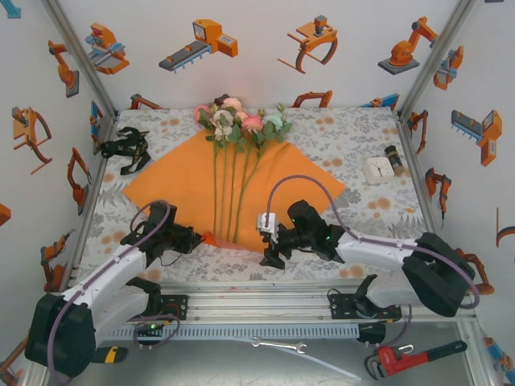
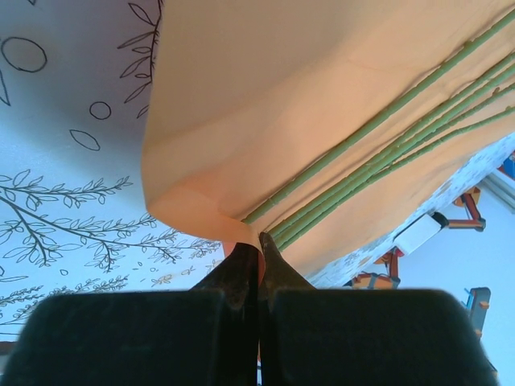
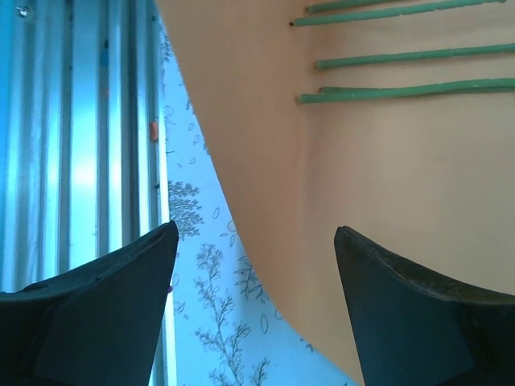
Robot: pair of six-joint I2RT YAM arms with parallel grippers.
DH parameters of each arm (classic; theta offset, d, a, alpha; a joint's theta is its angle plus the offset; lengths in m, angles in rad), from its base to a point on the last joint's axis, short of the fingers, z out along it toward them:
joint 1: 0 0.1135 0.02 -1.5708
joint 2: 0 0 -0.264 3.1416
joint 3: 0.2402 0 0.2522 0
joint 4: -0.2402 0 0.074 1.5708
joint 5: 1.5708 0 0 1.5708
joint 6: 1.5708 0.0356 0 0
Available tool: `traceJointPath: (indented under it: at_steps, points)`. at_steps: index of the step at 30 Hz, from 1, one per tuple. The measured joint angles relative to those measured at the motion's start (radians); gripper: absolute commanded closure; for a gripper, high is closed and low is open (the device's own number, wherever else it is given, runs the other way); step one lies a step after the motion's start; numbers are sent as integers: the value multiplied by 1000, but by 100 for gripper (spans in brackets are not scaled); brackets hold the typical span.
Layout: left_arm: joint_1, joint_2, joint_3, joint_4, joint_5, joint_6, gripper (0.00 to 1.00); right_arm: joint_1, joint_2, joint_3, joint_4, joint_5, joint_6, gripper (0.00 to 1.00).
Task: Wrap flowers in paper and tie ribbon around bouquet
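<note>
Flanking the paper [image 1: 177,181]: ribbon [image 1: 125,150] far left, white box [image 1: 376,169] far right.

You have one sheet of orange paper [image 1: 169,181], a single corner of it between the left gripper's [image 2: 259,245] jaws. The flowers [image 1: 237,121] show five green stem ends just ahead of the right gripper's [image 3: 256,232] jaws. The blooms crowd too tightly for a sure count. One black ribbon [image 1: 125,149] lies far beyond the left jaws. One white square box [image 1: 376,167] and one small dark bottle [image 1: 394,159] sit well beyond the right jaws. Behind both jaws are one red pipe wrench [image 1: 414,358] and one silver spanner [image 1: 278,346].
</note>
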Motion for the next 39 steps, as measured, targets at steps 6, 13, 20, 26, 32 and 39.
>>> traceJointPath:
  at_steps: [6, 13, 20, 26, 32, 39]
  points:
    - [0, -19, -1, 3, -6, 19, 54, 3, 77, 2, 84, 40, 37, 100]
    - [-5, -92, 155, -120, -126, 301, 8, -106, 85, 108, -8, -46, 86, 100]
    - [-50, -118, 394, -208, -198, 715, 2, -244, 113, 254, -229, -204, 101, 100]
    - [-171, -115, 411, -219, -76, 1023, 2, -308, 113, 310, -456, -228, 90, 100]
    - [-405, -110, 386, -131, 29, 1272, 3, -343, 125, 310, -536, -223, 126, 100]
    - [-531, -7, 254, 2, 46, 1445, 3, -373, 149, 310, -537, -196, 205, 100]
